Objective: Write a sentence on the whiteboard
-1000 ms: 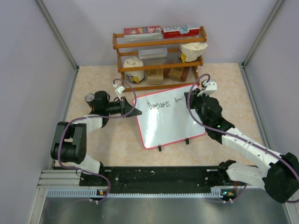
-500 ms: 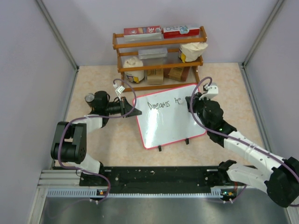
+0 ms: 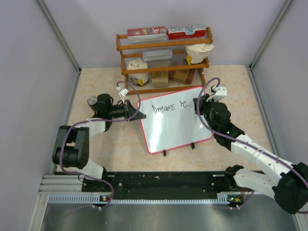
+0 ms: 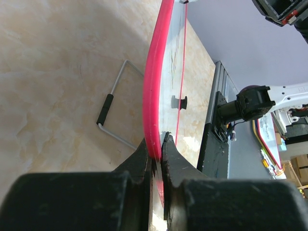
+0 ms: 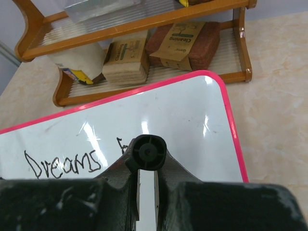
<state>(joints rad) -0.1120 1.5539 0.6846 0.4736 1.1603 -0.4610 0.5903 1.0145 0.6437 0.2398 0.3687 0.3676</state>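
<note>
The whiteboard (image 3: pixel 174 126), white with a thin red frame and two black tabs on its near edge, lies tilted on the tabletop. It reads "Dreams" (image 3: pixel 161 108) plus a short start of a second word (image 3: pixel 183 104). My left gripper (image 3: pixel 139 116) is shut on the board's left red edge (image 4: pixel 153 110). My right gripper (image 3: pixel 197 103) is shut on a black marker (image 5: pixel 146 152), seen end-on, held over the board's upper right part beside the new letters. The writing shows in the right wrist view (image 5: pixel 62 163).
A wooden shelf rack (image 3: pixel 163 60) with boxes, tubs and packets stands just behind the board; its lower shelf (image 5: pixel 144 62) is close to the board's far edge. A wire stand (image 4: pixel 113 110) lies on the table under the board. Grey walls enclose the table.
My right gripper has moved to the right along the first line, and strokes of the second word have been added after "Dreams". The left arm and board have not moved.
</note>
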